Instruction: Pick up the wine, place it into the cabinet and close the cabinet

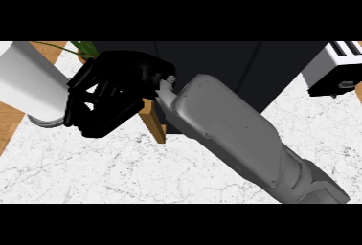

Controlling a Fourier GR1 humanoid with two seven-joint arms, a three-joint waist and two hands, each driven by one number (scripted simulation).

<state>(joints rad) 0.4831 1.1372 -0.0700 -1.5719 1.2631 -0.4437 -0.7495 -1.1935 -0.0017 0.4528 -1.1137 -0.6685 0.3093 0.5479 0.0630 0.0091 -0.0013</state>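
Right hand (pixel 106 93): head view; black, at upper left, on a grey forearm (pixel 233 134) crossing from lower right; fingers curled downward, whether they clasp anything I cannot tell
Wine: hidden or out of sight; place unknown
Cabinet (pixel 212 67): dark body behind the forearm; wooden door edge (pixel 152 122) below the hand
Worktop (pixel 106 167): white marble; white cylinder (pixel 28 81) at left, toaster (pixel 336 69) at upper right

1. I find no readable text, label, brand, number or sign anywhere in my head view.
2. The dark cabinet (pixel 212 62) at the counter's (pixel 106 167) back edge shows me plain panels without lettering.
3. The white appliance (pixel 332 69) at the counter's right back corner carries no marking I can read.
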